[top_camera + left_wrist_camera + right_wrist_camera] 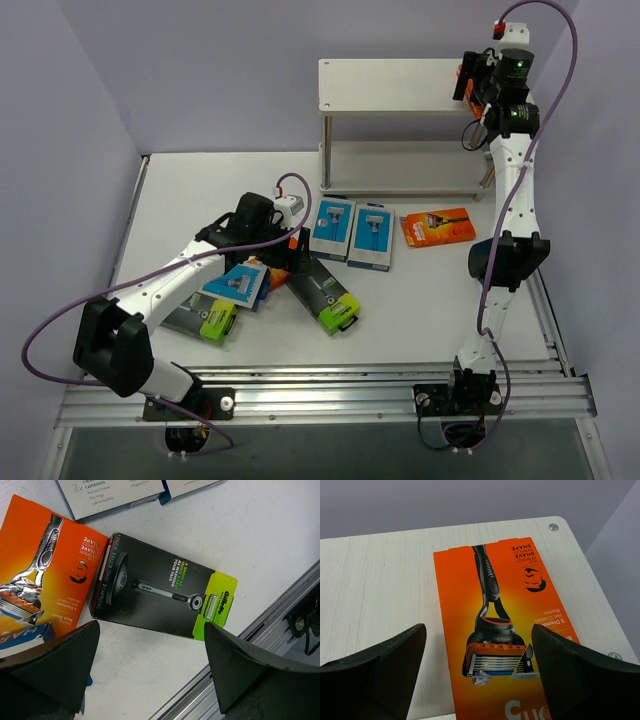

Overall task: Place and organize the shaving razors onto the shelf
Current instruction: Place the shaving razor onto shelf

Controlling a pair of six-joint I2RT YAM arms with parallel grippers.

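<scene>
The left gripper [152,630] hangs wide open and empty over a black razor pack [160,597] lying flat on the table [260,540], lime end toward the near edge. Its long axis runs nearly along the line between the jaws, so gripping its narrow width likely needs a wrist turn. The right gripper [479,630], jaws apart, straddles an orange pack [490,630] flat on the shelf [380,580] top's right end.

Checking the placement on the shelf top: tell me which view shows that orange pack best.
Right wrist: the orange pack lies flat on the shelf, its print readable. The top view catches only an orange sliver beside the right arm. The left wrist view misses it.
</scene>
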